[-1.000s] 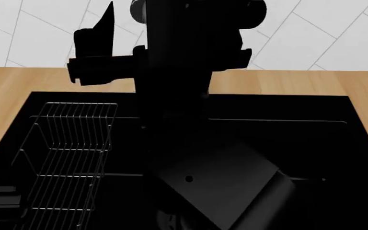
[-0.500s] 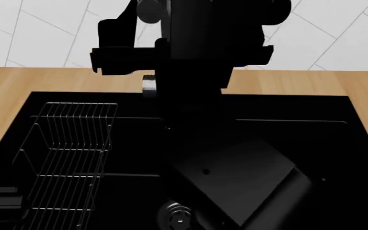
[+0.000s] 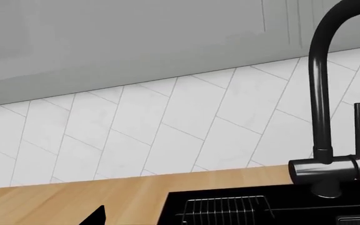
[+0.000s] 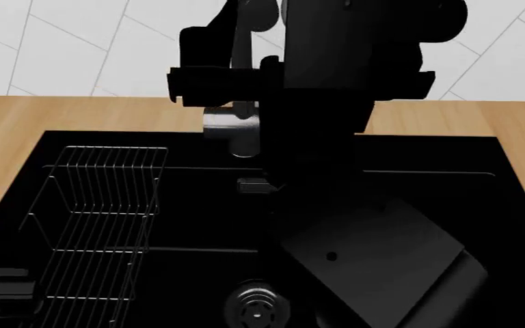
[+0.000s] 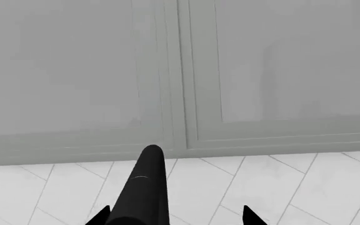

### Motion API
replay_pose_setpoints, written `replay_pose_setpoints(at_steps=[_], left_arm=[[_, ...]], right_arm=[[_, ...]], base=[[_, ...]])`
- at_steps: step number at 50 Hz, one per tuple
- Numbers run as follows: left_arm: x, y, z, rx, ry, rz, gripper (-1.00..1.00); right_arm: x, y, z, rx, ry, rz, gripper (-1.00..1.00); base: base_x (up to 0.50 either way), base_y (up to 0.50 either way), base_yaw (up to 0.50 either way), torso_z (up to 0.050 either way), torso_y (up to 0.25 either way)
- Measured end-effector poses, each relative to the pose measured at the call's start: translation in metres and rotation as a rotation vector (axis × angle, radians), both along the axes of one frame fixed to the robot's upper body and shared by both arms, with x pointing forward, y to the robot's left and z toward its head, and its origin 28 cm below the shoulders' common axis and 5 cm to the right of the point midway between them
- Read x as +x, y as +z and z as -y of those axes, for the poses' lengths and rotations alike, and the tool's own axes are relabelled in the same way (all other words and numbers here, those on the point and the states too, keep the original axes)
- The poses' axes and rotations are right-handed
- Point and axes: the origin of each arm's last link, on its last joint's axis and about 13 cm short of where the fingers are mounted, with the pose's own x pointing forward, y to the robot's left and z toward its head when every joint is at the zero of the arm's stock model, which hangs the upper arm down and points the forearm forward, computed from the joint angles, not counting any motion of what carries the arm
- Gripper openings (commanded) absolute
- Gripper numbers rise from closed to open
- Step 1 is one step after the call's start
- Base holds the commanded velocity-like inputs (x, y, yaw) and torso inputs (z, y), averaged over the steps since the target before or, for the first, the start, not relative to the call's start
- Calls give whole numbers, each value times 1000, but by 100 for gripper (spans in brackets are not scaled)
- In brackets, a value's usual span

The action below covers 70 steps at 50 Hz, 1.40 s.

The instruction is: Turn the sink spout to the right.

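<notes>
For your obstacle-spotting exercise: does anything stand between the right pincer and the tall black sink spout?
Nothing visible does. In the right wrist view the tall thin black sink spout already lies between the right pincer's two finger tips, with only grey cabinet doors and white tile behind. Contact cannot be confirmed.

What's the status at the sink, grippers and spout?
Right gripper open, spout between its fingertips. Left gripper off to the side, state unclear. Nothing blocks the spout; rack sits in the sink.

right arm is stretched forward up the middle of the head view toward 12 o'clock, right gripper (image 5: 175, 216) with both fingertips spread apart. left gripper (image 3: 95, 216) only shows one fingertip, state unclear.
</notes>
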Motion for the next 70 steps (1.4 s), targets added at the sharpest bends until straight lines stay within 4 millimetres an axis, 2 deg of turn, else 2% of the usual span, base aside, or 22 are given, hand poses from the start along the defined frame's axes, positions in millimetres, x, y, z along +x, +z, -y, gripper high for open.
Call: replay_pose_setpoints(at_steps=[28, 47, 70], left_arm=[[0, -1, 0, 6, -2, -2, 100], [0, -1, 1, 10, -5, -7, 100], [0, -1, 1, 12, -2, -5, 100]], right_arm=[[-2, -3, 14, -10, -53, 12, 100], [0, 9, 30, -25, -111, 40, 100], [4, 1, 42, -27, -159, 23, 100]], base=[[0, 0, 0, 0, 0], [0, 0, 0, 0, 0], [0, 0, 0, 0, 0]])
